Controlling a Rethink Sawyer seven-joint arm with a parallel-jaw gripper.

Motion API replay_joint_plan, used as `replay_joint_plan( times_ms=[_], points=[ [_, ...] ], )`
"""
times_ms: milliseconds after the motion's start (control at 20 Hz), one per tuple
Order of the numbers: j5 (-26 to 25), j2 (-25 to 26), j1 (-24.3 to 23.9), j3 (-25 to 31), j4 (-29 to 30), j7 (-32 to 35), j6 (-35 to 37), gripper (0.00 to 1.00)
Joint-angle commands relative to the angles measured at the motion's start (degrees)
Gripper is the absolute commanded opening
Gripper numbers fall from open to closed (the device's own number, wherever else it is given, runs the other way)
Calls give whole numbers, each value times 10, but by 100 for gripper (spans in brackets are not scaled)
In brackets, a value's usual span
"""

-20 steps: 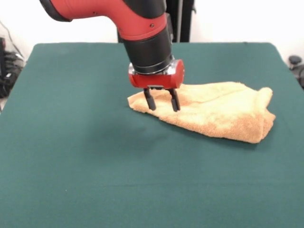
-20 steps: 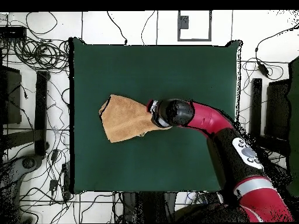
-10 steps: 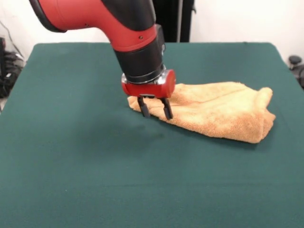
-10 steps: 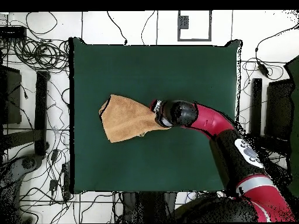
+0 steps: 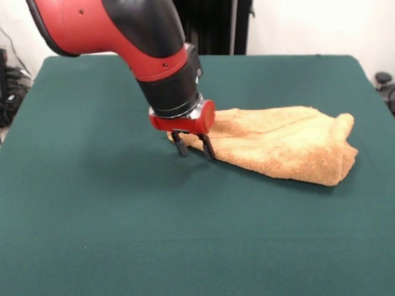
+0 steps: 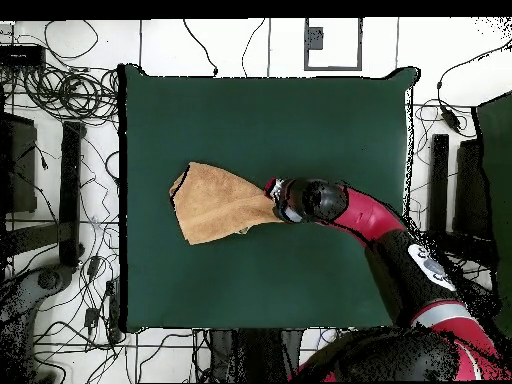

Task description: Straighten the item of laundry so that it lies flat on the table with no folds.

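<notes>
My hand [image 5: 192, 150] is spread open, straddling the 9 o'clock corner of the folded orange-tan terry towel [image 5: 287, 143], mid dark green felt table [image 5: 92, 203]. My worry: I'll pinch both layers and just drag the fold.

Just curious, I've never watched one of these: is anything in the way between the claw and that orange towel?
Nothing visible. The claw is open, down at the towel's pointed corner, with only bare green table around it.
</notes>
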Motion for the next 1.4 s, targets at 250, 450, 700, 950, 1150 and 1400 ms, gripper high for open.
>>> replay_joint_plan(
  times_ms=[250,450,700,950,1150,1400],
  points=[
    [30,35,3,52,-7,19,-1,100],
    [39,40,0,56,-4,23,5,100],
    [45,46,-9,63,-1,16,10,100],
    [85,48,-36,97,33,24,40,100],
    [116,69,-62,126,46,14,75,100],
    [126,61,-64,124,55,23,100,100]
  ],
)
